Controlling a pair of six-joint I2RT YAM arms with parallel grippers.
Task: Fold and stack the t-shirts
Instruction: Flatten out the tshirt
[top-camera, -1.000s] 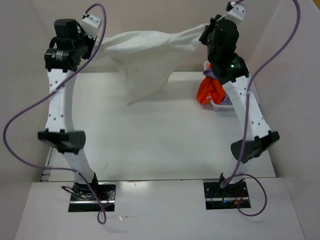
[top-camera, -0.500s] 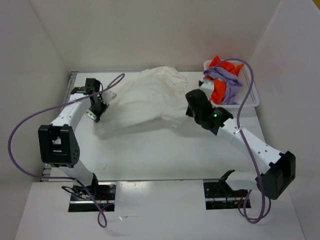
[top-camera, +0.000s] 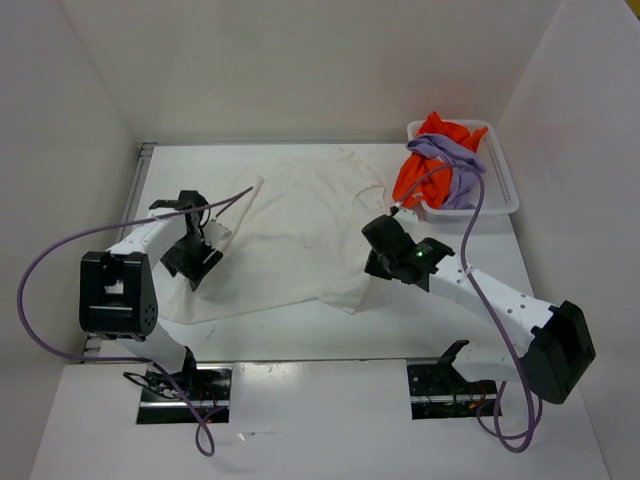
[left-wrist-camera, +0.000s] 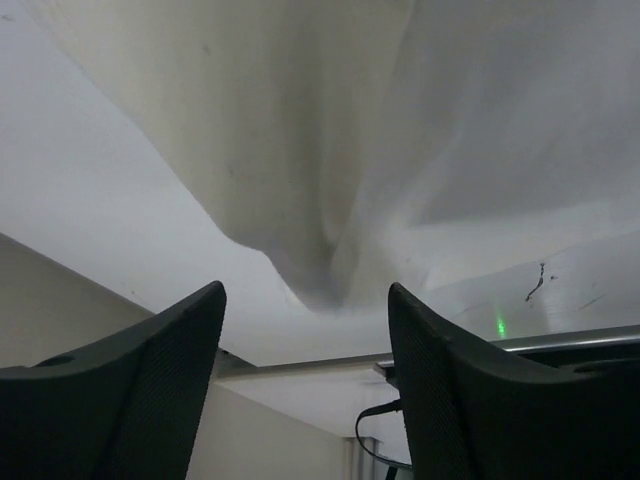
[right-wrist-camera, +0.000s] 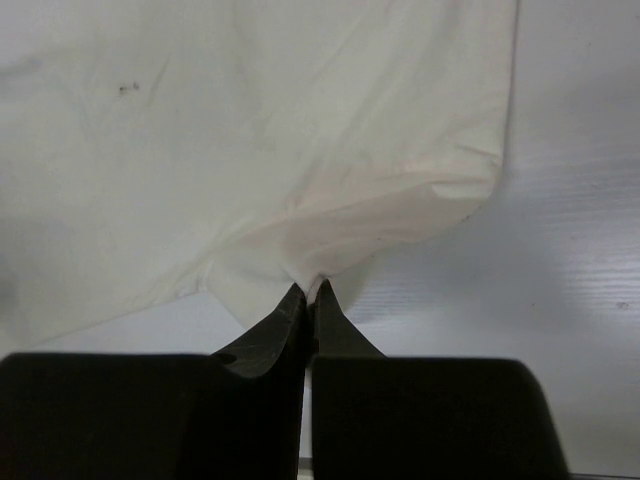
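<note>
Nearest the arm bases, a strip of the flat white worktop (top-camera: 290, 335) lies bare. Just beyond it begins the near hem of the soft white cloth t-shirt (top-camera: 300, 230), which is spread across the middle of the worktop and is mostly flat, though rumpled along its left and near-right edges.

The left hand (left-wrist-camera: 305, 295) sits low at the shirt's left edge. Its two dark fingers stand well apart, and a pucker of white cloth lies just past them. Nothing is clamped between them. Whether the cloth brushes a fingertip cannot be told.

On the other side, the right hand (right-wrist-camera: 308, 295) is pinched tight together on a small peak of the shirt's near-right edge (the fabric draws up into the fingertips there).

Farther back, the shirt runs toward the rear wall, with a narrow strip of it angling off at the far left. At the far right stands the white plastic mesh basket (top-camera: 505, 200), holding the bright orange t-shirt (top-camera: 447, 131) and the light purple t-shirt (top-camera: 458, 178), both bunched, the orange one spilling over its left rim.

The step in hand looks like laying out the first shirt, with no fold made yet. The next move probably calls for the right hand to keep its hold. The left hand would then flatten the rumpled edges and take a fresh grip along one side to carry it over the middle.
</note>
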